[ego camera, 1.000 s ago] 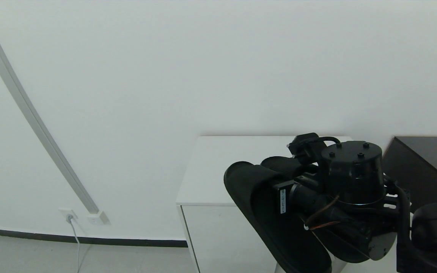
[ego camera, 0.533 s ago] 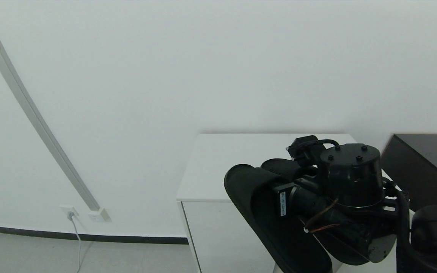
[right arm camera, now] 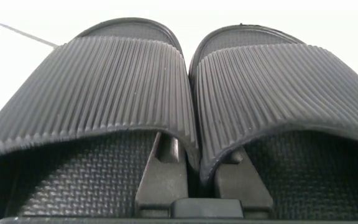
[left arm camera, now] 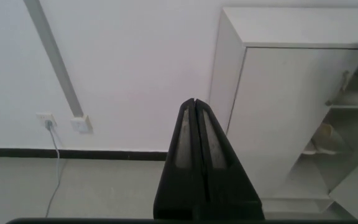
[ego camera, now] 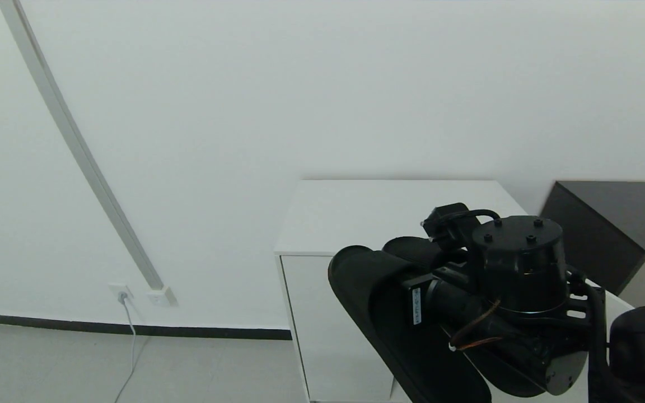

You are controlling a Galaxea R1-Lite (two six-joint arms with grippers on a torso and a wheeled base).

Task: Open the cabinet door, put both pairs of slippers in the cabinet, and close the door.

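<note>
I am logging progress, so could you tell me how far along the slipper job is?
Done: the cabinet looks opened, its shelves exposed. In hand: the right gripper is shut on the black slippers, outside the cabinet. Left: shelving them, closing the door.

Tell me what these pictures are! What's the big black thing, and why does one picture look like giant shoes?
It's a robot with two arms, and each picture comes from a different camera on it. The big picture is from its head, looking at a white cabinet by the wall. One small picture is from its left wrist. The dark wedge there is the left gripper, a pinching hand, shut and empty. Beside it you can see shelves, so the cabinet looks open. The other picture is from the right wrist, very close up. The right gripper is pinching a pair of black slippers, so they look giant.
</note>
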